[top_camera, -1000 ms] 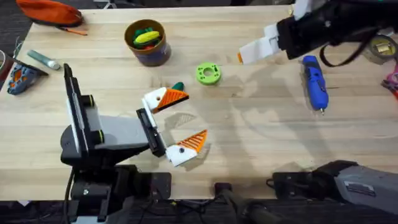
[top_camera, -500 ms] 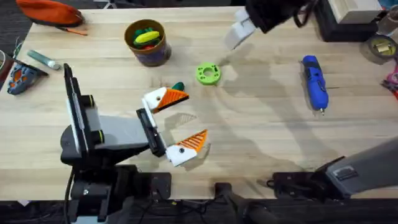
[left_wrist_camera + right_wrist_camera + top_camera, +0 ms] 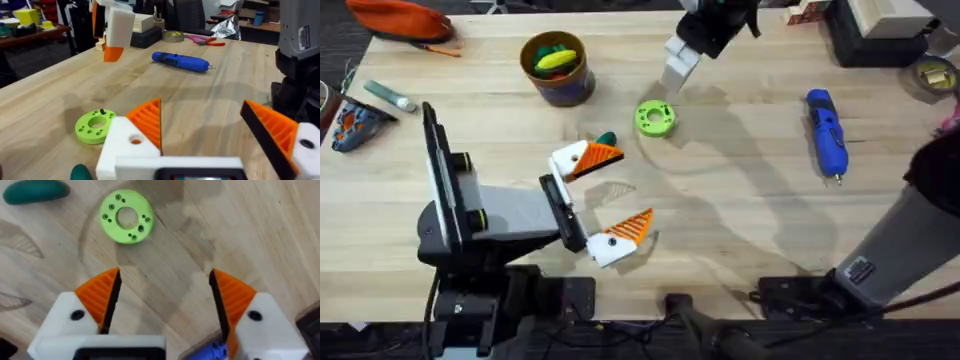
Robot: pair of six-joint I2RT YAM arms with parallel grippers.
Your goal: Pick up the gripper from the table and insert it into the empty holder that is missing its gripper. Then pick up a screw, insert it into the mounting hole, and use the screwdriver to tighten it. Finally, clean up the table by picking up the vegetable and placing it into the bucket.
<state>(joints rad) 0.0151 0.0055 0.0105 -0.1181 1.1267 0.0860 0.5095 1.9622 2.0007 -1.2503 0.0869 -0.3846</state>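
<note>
My left gripper (image 3: 632, 185) rests open on the table in front of its base. Each of its white holders (image 3: 568, 160) carries an orange ribbed gripper piece (image 3: 603, 156); a mounting hole (image 3: 135, 141) shows in the far holder. The dark green vegetable (image 3: 607, 139) lies just beyond the upper finger. My right gripper (image 3: 678, 60) hangs open over the far middle, above and behind the green ring (image 3: 654, 118); its wrist view looks down on the ring (image 3: 126, 216) and the vegetable (image 3: 36, 191). The blue screwdriver (image 3: 825, 133) lies at the right. The bucket (image 3: 557, 88) stands at the far left.
A small dark screw sits in one of the green ring's (image 3: 95, 126) holes. The bucket holds a yellow and a green toy piece. An orange pouch (image 3: 400, 18) and a marker (image 3: 388, 95) lie far left; a black box (image 3: 880, 35) and a tape roll (image 3: 930, 75) far right.
The right arm has swung left from beside the screwdriver to the far middle, above the green ring. The left arm, vegetable and screwdriver have not moved.
</note>
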